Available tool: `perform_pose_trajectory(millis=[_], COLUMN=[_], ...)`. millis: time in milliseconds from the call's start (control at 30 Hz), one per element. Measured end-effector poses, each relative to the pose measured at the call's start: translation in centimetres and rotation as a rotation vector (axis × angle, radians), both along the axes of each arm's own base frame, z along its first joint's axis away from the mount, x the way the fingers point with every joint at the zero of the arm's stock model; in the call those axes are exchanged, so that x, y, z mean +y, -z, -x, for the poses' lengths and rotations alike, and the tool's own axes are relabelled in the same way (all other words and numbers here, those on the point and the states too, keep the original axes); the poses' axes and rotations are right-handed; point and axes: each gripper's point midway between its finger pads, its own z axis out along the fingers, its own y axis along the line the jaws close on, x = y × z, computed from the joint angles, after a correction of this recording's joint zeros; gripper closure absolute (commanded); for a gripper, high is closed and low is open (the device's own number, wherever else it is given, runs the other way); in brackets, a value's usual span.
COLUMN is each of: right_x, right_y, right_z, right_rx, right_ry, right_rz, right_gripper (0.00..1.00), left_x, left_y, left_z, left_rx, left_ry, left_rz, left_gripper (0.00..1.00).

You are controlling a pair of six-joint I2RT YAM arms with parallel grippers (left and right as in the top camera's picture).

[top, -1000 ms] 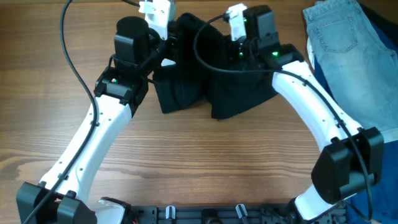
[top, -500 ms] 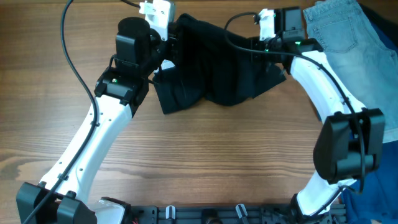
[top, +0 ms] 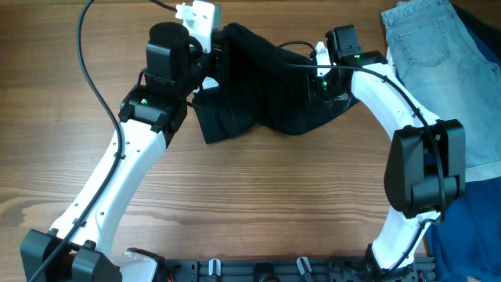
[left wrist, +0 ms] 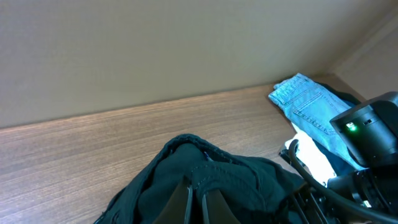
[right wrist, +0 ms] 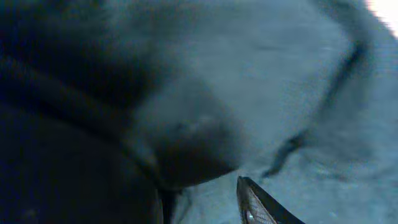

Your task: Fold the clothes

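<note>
The clothes [top: 262, 94] are a black garment bunched at the back middle of the table. My left gripper [top: 214, 48] is at the garment's back left edge, shut on a fold. In the left wrist view its fingertips [left wrist: 188, 200] pinch the black fabric [left wrist: 217, 171] between them. My right gripper [top: 319, 76] points down onto the garment's right part. In the right wrist view, dark fabric [right wrist: 261, 81] fills the frame. One fingertip [right wrist: 255, 202] shows, with a gap beside it. That gripper [right wrist: 199, 202] stands open against the cloth.
A light blue denim garment [top: 427, 55] lies at the back right, also in the left wrist view as denim [left wrist: 305, 102]. A royal blue garment [top: 479, 211] runs along the right edge. Bare wood table [top: 258, 204] lies in front of the clothes.
The right gripper first swung right, spreading the black garment that way, then came back left and down onto the fabric. The left gripper kept its pinch and did not move.
</note>
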Motion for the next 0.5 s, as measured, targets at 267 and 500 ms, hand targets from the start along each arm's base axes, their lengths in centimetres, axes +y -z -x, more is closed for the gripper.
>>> perform_pose_trajectory(millis=[267, 500], right_x=[-5.4, -5.7], right_y=[-1.2, -3.0], right_z=[-3.6, -3.6], right_rx=[-0.119, -0.122], right_ry=[0.082, -0.038], right_rz=[0.027, -0.024], right_gripper=[0.55, 0.47], left_x=[0.1, 0.5], left_y=[0.4, 0.5], left_z=[0.1, 0.0], left_rx=[0.017, 0.017], left_ry=[-0.001, -0.025], left_rz=[-0.006, -0.016], left_gripper=[0.96, 0.96])
